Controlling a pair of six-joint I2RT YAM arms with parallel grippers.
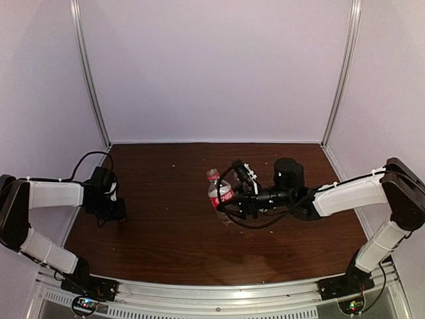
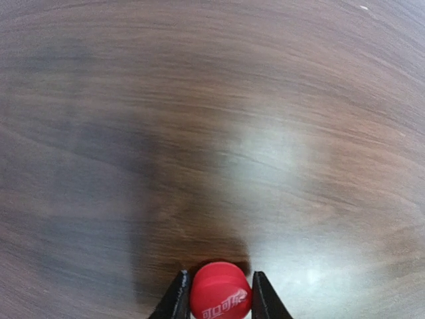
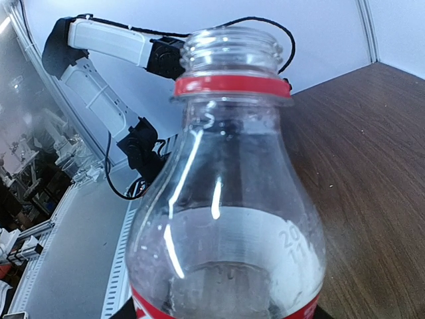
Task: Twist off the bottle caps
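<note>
My left gripper [image 1: 118,211] is at the table's left side and shut on the red cap [image 2: 220,291], which sits between its two black fingertips just above the wood. My right gripper [image 1: 229,199] is shut on the small clear bottle [image 1: 219,193] with the red label, near the table's middle. In the right wrist view the bottle [image 3: 226,199] fills the frame, its threaded neck open with only a red ring below it. The white cap and the taller bottle are partly hidden by my right gripper.
The dark wood table [image 1: 172,232] is enclosed by white walls and metal posts. A metal rail [image 1: 219,292] runs along the near edge. The left arm shows behind the bottle in the right wrist view [image 3: 106,40].
</note>
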